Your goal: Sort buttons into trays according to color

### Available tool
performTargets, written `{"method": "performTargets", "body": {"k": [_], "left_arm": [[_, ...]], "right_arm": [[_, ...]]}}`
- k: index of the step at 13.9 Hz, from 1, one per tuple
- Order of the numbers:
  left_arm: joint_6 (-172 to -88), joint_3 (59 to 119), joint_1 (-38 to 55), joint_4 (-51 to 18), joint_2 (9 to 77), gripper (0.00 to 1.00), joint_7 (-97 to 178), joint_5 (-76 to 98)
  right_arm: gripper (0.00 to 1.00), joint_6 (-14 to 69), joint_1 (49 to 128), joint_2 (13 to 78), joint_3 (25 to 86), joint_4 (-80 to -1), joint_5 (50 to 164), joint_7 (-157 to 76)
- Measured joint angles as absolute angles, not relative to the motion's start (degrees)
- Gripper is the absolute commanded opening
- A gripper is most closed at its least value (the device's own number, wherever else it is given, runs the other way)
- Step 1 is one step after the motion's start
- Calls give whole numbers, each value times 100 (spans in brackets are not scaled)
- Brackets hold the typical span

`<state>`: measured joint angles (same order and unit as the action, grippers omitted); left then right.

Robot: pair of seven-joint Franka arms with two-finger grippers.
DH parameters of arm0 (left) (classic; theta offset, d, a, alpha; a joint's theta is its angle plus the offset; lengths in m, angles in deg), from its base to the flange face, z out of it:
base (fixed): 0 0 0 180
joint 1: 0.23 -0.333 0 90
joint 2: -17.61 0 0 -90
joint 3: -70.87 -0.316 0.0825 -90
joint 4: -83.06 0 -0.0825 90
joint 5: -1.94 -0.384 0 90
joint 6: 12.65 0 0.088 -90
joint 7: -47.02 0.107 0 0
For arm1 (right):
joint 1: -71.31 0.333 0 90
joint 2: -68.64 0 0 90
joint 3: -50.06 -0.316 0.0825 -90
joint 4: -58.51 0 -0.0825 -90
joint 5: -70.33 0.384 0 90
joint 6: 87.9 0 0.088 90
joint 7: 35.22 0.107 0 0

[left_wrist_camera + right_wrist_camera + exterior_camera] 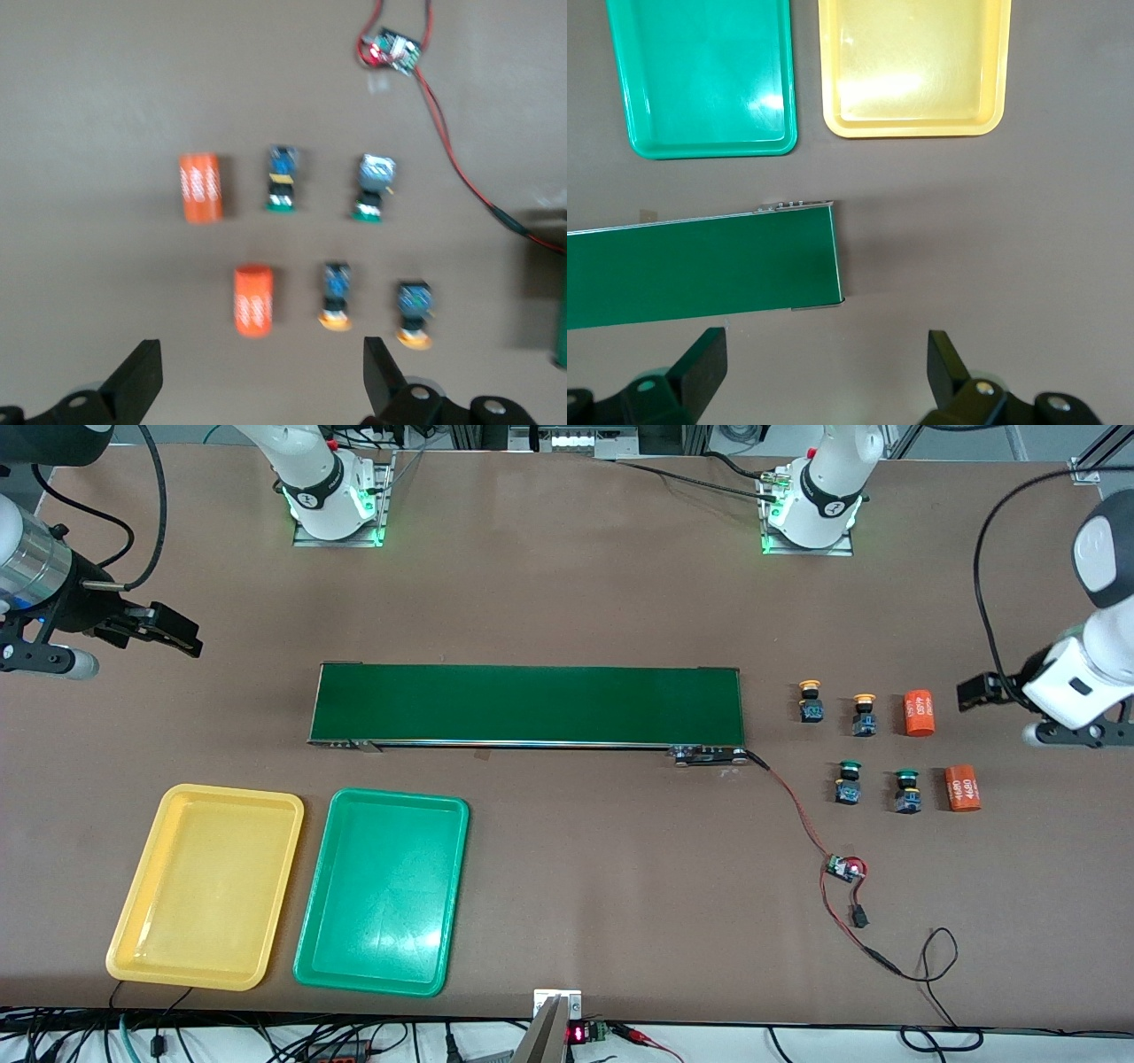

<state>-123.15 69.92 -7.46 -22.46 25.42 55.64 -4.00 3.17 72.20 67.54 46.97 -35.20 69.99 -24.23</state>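
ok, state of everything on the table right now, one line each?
yellow tray: empty
green tray: empty
two yellow buttons: on the table, unsorted
two green buttons: on the table, unsorted
conveyor belt: nothing on it
left tool: open, over the table beside the buttons
right tool: open, over the table by the belt's end

buttons [855, 746]: beside conveyor [528, 704] | trays [292, 886]: nearer camera, side by side

Two buttons [809, 701] wear yellow-orange caps and two [848, 781] wear green, all on black-and-blue bodies. The cylinders [919, 714] are orange with white print, the trays yellow [142, 886] and green [312, 921]. The belt [528, 704] is dark green on a brown surface [567, 593].
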Motion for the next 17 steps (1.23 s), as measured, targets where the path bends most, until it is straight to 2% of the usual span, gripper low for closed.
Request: {"method": "performTargets", "body": {"k": [8, 14, 16, 17], "left_arm": [[-14438, 6978, -1498, -2288, 4084, 100, 6295, -401], [-15226, 6983, -1683, -2326, 4715, 97, 6480, -401], [-15402, 6984, -1699, -2335, 4957, 92, 6481, -401], [-15443, 6985, -1708, -2336, 5057, 84, 6481, -400]], "right_arm": [[100, 325, 7219, 6750, 4699, -3524, 7000, -2423], [100, 326, 7221, 6735, 4698, -3529, 7001, -2423], [100, 328, 7222, 6732, 4698, -3530, 7001, -2423], [100, 329, 7223, 6731, 4698, -3530, 7001, -2423]]}}
